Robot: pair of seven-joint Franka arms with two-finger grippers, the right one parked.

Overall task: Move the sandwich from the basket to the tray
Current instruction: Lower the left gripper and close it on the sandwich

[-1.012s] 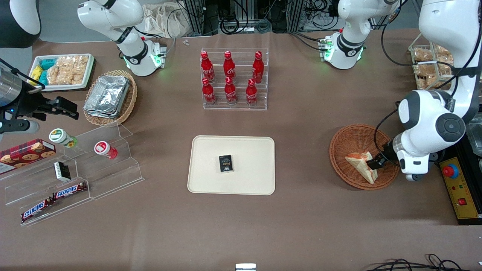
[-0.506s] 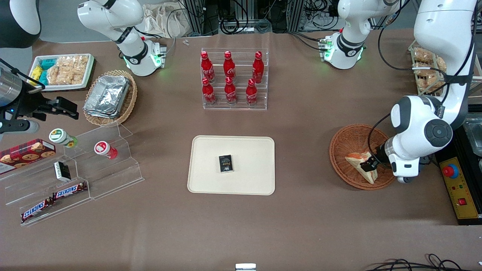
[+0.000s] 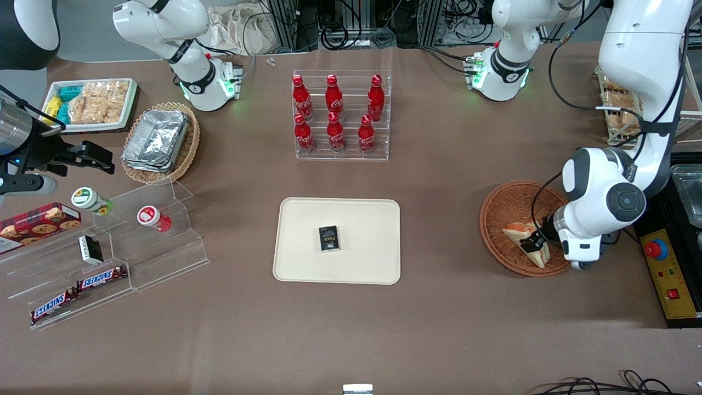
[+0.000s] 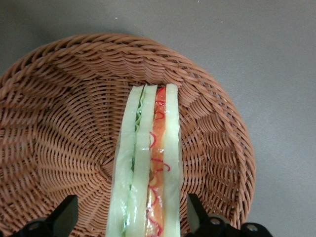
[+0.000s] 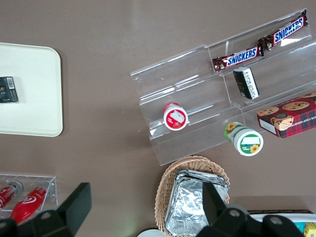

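Sandwich [image 3: 527, 240]: at the right of the front frame, lying in the basket [image 3: 504, 211] on the part nearest the camera, toward the working arm's end of the bench [image 3: 439, 329]. In the wrist view the sandwich [image 4: 146, 163] stands on edge, its cut face showing green and red-orange filling between pale bread layers.

End effector [image 3: 536, 240]: still above the basket and the sandwich, coming down. Its fingers [image 4: 64, 215] are spread apart, one above each side of the wedge, with a gap visible between each finger and the bread. It is open and grips nothing yet.

Why this pose: the fingers line up with the flat bread faces, so closing would likely squeeze across the layers rather than along the filling, which looks like the firmer hold.

Basket [image 4: 207, 128]: reddish-brown wicker with sloped walls; the wedge leans up that slope, which probably keeps it raised for a side grasp.

Tray [image 3: 307, 258]: at the centre of the front frame, well apart from the basket, with a small dark packet [image 3: 328, 238] on its middle. Bare tray surface remains around the packet.

Step judged: pre-grasp, lowering to and closing on the wedge come next; lift and carry are not yet done.

Risk: soft bread may deform or slip if pinched hard.
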